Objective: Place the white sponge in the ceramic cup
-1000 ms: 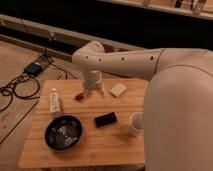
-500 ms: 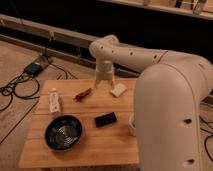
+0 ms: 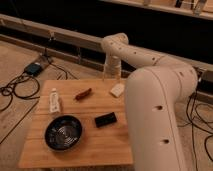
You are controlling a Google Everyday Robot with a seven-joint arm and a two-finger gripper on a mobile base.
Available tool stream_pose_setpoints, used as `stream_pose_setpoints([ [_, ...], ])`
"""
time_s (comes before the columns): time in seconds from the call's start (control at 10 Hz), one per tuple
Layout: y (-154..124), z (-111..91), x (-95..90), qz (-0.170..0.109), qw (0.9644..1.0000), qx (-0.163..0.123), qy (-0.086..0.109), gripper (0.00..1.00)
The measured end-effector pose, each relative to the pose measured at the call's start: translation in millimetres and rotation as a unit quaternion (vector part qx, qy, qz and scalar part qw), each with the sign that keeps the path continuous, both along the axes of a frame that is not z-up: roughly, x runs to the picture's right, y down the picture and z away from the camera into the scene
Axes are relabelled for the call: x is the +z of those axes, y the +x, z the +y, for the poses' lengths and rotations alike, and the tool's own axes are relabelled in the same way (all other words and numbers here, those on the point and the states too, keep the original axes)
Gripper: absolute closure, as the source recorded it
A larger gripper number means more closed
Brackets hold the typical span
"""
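Note:
The white sponge [image 3: 117, 90] lies flat near the far right part of the wooden table [image 3: 75, 152]. My gripper [image 3: 110, 77] hangs at the table's far edge, just behind and a little left of the sponge and apart from it. The ceramic cup is hidden behind my big white arm [image 3: 152, 115], which covers the table's right side.
A wide black ridged bowl [image 3: 63, 132] sits at the front left. A white labelled tube [image 3: 54, 101] lies at the left, a red-brown item [image 3: 83, 94] in the middle back, and a black flat block [image 3: 105, 120] in the centre. Cables and a box [image 3: 34, 68] lie on the floor at left.
My gripper has moved right and back, from over the red-brown item to the far edge beside the sponge. My arm has swung in and now hides the cup.

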State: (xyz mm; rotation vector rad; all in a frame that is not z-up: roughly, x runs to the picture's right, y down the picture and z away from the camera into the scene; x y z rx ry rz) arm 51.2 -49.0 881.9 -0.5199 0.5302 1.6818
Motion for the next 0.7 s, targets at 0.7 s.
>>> stream_pose_setpoints([
  [0.7,21.1,6.4,74.2,0.030,0.9991,0.018,0.023,0.35],
])
